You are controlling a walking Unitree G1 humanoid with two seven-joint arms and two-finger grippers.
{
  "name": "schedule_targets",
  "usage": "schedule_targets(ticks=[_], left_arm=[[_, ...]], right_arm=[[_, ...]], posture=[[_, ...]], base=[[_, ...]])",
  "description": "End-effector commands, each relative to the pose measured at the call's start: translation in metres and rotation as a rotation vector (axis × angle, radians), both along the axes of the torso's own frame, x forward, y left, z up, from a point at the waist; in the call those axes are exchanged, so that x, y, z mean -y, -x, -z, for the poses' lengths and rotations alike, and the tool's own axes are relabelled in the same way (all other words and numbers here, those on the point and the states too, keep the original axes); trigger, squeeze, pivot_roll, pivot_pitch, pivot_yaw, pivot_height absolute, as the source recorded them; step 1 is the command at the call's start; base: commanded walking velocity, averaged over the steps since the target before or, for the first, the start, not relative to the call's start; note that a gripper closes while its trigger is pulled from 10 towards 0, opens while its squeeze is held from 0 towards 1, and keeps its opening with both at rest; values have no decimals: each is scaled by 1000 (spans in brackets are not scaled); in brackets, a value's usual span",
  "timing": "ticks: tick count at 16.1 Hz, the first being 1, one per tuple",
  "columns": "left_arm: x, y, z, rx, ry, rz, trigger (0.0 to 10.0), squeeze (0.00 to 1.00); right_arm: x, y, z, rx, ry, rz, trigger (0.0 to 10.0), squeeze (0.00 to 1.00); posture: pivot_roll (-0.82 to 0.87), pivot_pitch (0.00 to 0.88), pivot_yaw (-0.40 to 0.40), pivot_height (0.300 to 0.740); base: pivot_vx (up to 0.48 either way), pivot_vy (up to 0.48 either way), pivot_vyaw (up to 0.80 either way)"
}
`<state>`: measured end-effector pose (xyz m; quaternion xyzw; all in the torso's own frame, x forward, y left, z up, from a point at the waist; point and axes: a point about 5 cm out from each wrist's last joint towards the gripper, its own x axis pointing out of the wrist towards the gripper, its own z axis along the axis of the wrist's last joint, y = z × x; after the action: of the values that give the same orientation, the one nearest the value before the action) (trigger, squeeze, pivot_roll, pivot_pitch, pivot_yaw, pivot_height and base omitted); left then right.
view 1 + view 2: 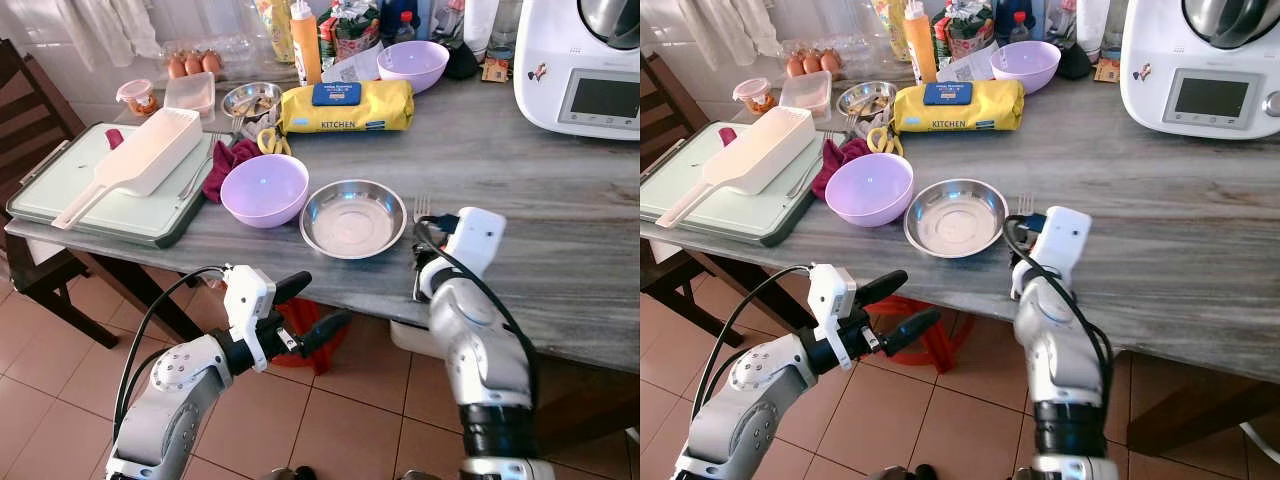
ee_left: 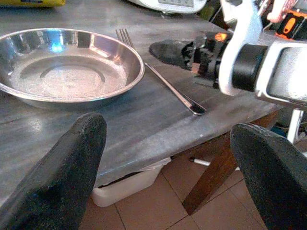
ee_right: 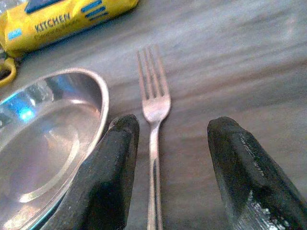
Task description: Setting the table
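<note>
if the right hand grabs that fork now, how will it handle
The fork looks like thin polished metal, so probably stiff, light and slippery. It lies flat on the table beside the steel plate, so the open right hand may struggle to get under it.

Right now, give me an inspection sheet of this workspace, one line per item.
Surface: grey wood-grain tabletop, crowded at its back edge.
Job's things: round steel plate near the front edge; steel fork flat beside it, tines pointing away from the robot.
Clutter: two lilac plastic bowls, yellow KITCHEN pack, white scoop on a green tray, white kitchen machine.
Grippers: right gripper open, fingers astride the fork handle; left gripper open, just in front of the table edge.
Cables: black cable looping along the left arm.
Surroundings: terracotta floor tiles, dark wooden chair.
</note>
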<state>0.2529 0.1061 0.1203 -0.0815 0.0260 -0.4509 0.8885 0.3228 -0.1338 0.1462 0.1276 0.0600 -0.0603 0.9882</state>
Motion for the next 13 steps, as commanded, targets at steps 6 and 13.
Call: schedule_targets(ticks=[6, 13], left_arm=[[2, -3, -4, 21, 1, -13, 10000, 0], [7, -7, -15, 26, 67, -52, 10000, 0]], right_arm=[[9, 21, -11, 131, 127, -11, 10000, 1000], [38, 47, -18, 196, 323, -38, 10000, 1000]], posture=[[-90, 119, 125, 740], [-109, 109, 119, 740]], base=[[0, 0, 0], [0, 0, 0]])
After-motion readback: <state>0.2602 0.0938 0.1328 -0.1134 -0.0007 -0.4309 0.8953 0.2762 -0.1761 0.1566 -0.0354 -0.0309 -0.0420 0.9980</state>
